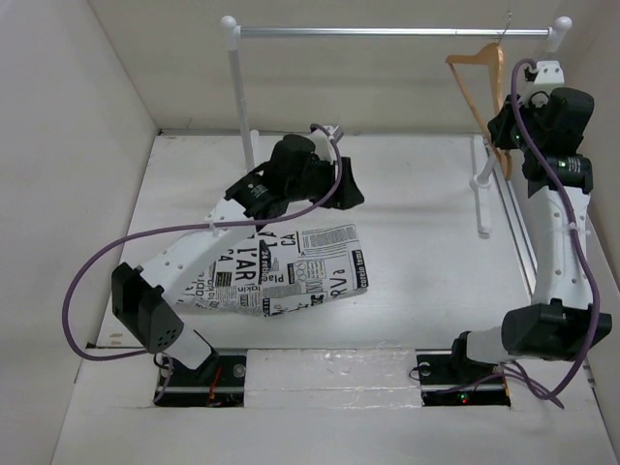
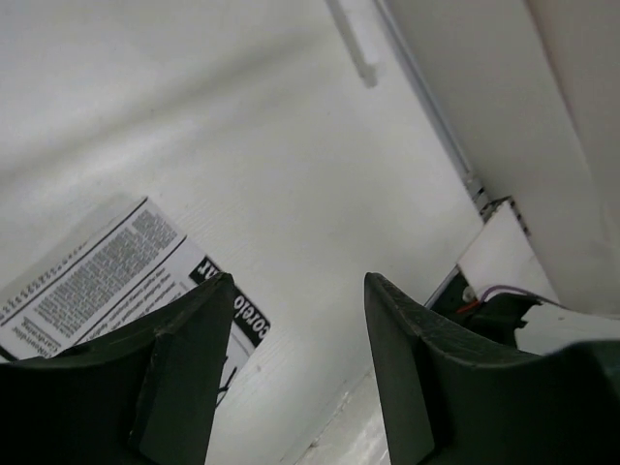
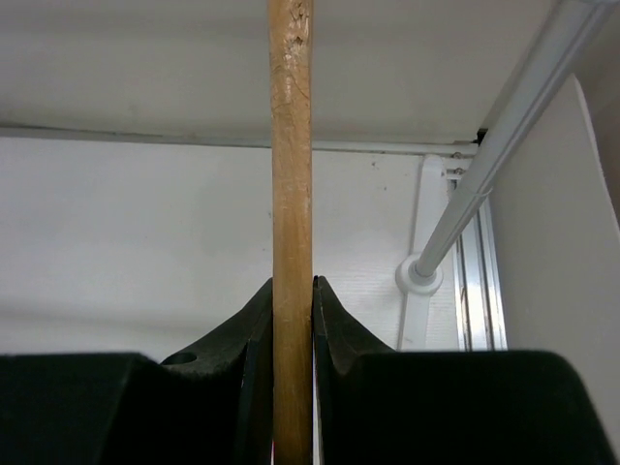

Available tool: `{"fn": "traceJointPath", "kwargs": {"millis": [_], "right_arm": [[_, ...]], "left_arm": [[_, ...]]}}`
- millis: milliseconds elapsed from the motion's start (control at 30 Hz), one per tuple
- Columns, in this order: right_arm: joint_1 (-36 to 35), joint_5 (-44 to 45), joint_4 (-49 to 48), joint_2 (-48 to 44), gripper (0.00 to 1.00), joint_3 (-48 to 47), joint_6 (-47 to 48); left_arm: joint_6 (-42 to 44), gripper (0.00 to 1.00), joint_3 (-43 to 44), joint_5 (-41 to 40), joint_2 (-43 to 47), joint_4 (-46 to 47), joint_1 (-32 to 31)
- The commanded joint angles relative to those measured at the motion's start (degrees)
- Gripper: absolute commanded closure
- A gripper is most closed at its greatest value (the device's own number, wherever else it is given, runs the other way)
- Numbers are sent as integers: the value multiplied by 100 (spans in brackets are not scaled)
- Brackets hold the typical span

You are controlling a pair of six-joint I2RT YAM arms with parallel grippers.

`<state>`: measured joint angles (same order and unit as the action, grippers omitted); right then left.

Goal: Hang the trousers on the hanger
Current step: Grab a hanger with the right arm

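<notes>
Trousers: the trousers (image 1: pixel 291 276) lie flat on the table (image 1: pixel 417 242), near the front and on the left side. They are white with black newspaper words all over. In the left wrist view one corner of them (image 2: pixel 107 271) shows just under the left pincer.
Hanger: the hanger (image 1: pixel 480 68) is far back on the right, with its thin hook up at the rail (image 1: pixel 387 32). It hangs tilted. It is well apart from the trousers.
Right pincer: the right gripper (image 3: pixel 293 291) is pressed together on a wooden bar of the hanger (image 3: pixel 291 194). Both fingers touch the wood, one on each side.
Left pincer: the left gripper (image 2: pixel 295 291) is spread, with nothing between its fingers. It hovers above the far edge of the trousers and does not hold them.
What is done: I think only the first part is done. The hanger is caught by the right arm.
What is left: the trousers are not picked up, and no part of them is on the hanger. They need to be lifted, carried over to the right, and laid across the hanger's bar.
How many trousers: one.
How many hangers: one.
How many arms: two, each with one pincer.
How many rails: one silver rail, with a white post (image 1: pixel 235 87) on the left and another on the right.
</notes>
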<state>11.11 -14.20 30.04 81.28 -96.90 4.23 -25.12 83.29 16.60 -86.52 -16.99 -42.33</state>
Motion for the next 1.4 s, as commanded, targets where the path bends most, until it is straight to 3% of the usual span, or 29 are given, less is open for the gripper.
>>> {"fn": "traceJointPath", "kwargs": {"millis": [0,133,467,700,833,1067,1200,1367], "right_arm": [[-197,233,-560,-462,100,609,131],[-452,373,-1043,-867,100,1585,297],[-453,199,-1519,-878,100,2000,430],[-391,478,-1738,-244,100,744,26],[-443,672,-2019,-453,100,497,-142],[-435,664,-1932,-1227,100,1181,7],[-320,437,-2090,-1754,100,2225,165],[-320,190,-2117,-1966,100,2562,306]], "left_arm": [[-27,47,836,256,-109,-242,5],[-106,45,1769,519,-461,-331,5],[-370,43,3141,932,-1542,-427,5],[-458,44,2720,757,-1605,-209,5],[-423,44,2754,652,-1552,-269,5],[-397,44,2728,590,-1464,-331,5],[-432,44,2815,695,-1516,-296,5],[-458,44,3096,730,-1675,-348,5]]}}
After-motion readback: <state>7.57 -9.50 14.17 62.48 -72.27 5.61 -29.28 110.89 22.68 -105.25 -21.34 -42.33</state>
